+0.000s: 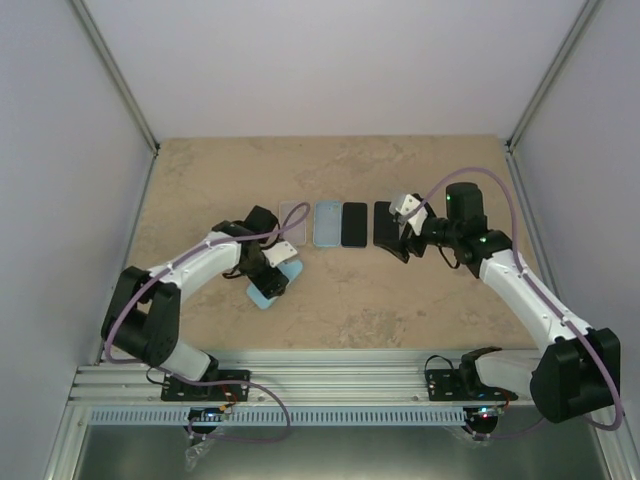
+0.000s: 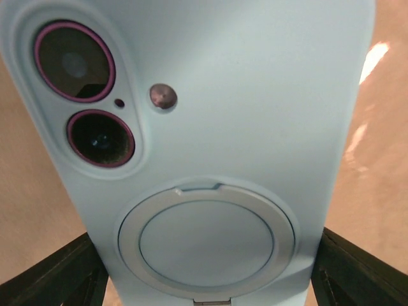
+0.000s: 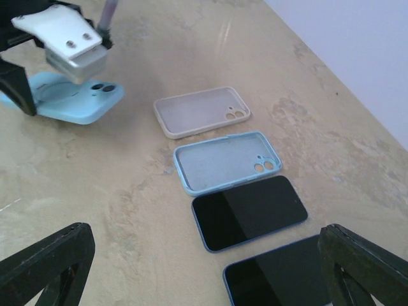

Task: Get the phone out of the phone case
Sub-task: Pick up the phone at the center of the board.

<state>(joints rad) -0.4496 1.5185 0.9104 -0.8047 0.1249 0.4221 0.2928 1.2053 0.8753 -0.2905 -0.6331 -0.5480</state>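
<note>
Your left tool (image 1: 272,270) is clamped across the blue cased phone (image 2: 210,127), fingers (image 2: 57,277) snug on both long edges, down at the left of the worktop (image 1: 360,305). The right tool (image 1: 398,238) hangs wide open above the bare phones (image 3: 248,210) and empty cases (image 3: 226,162). Hold steady, don't squeeze harder, and bring the right over to peel a corner, I'd say.

We see soft, bright, even light from overhead; only faint, diffuse shadows fall on the beige stone-patterned tabletop (image 1: 350,300). In the left wrist view the pale blue silicone phone case (image 2: 255,95) looms slightly soft, and the tabletop behind it is blurred, with a white glare streak at upper right. The right wrist view is sharp, with a pale sheen on the far tabletop.
</note>
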